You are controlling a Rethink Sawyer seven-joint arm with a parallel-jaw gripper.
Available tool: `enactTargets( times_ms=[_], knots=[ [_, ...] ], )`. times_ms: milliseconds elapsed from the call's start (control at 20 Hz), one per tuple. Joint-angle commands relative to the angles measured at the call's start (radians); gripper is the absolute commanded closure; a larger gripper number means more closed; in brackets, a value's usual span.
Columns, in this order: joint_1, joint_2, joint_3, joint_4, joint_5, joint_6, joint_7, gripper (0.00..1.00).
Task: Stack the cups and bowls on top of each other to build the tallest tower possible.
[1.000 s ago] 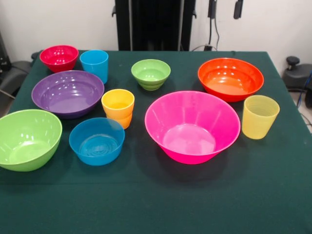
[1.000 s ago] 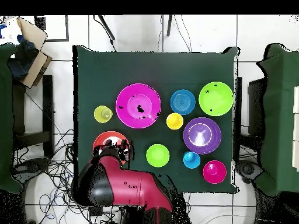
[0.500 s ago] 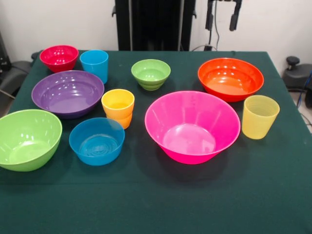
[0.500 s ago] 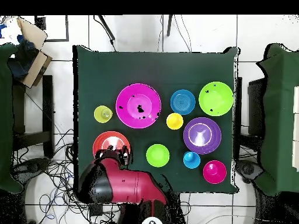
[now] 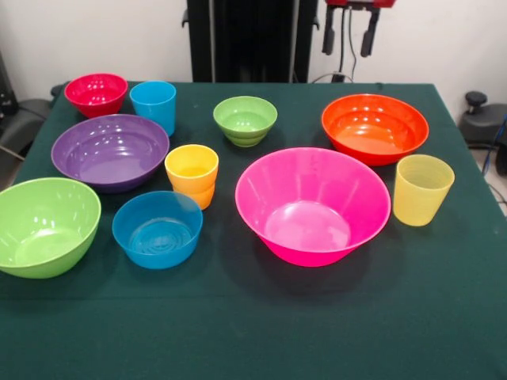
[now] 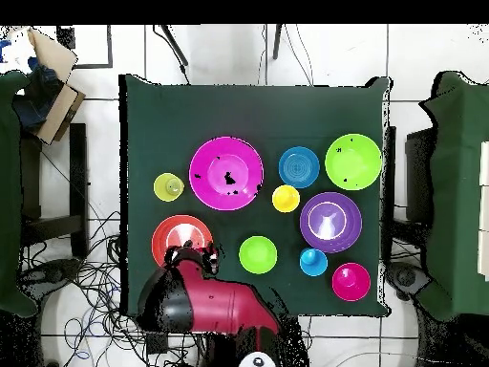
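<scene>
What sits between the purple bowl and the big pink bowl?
The orange-yellow cup stands between the purple bowl and the big pink bowl, touching neither. Both views show it; in the overhead view it sits slightly toward the table's far side.

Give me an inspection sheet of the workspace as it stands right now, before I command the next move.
Surface: green cloth table, flat, bare at the camera's side.
Job's things: seven bowls and three cups, all upright, separate, nothing stacked. pink bowl largest, mid-table; orange bowl behind it; pale yellow cup beside both; small green bowl; purple bowl; lime bowl; blue bowl; orange-yellow cup; sky blue cup; red bowl.
Clutter: nothing seen on the table.
End effector: open, empty, high above the orange bowl's far rim.
Cables: tangle on the floor beside the robot's base.
Surroundings: cardboard box off-table; neighbouring tables at both sides.
</scene>
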Motion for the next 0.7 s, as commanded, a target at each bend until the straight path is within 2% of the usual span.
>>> enactTargets(
  times_ms=[50,100,300,500,550,700],
  knots=[
    [-0.078,0.059,0.045,0.081,-0.046,-0.064,0.153,0.0],
    [-0.109,0.072,0.061,0.085,-0.056,-0.08,0.147,0.0],
    [-0.137,0.094,0.057,0.075,-0.073,-0.09,0.135,0.0],
    [-0.13,0.094,0.048,0.073,-0.066,-0.089,0.149,0.0],
    [-0.106,0.085,0.04,0.077,-0.056,-0.085,0.16,0.0],
    [-0.111,0.091,0.046,0.086,-0.057,-0.102,0.164,0.0]
  ],
)
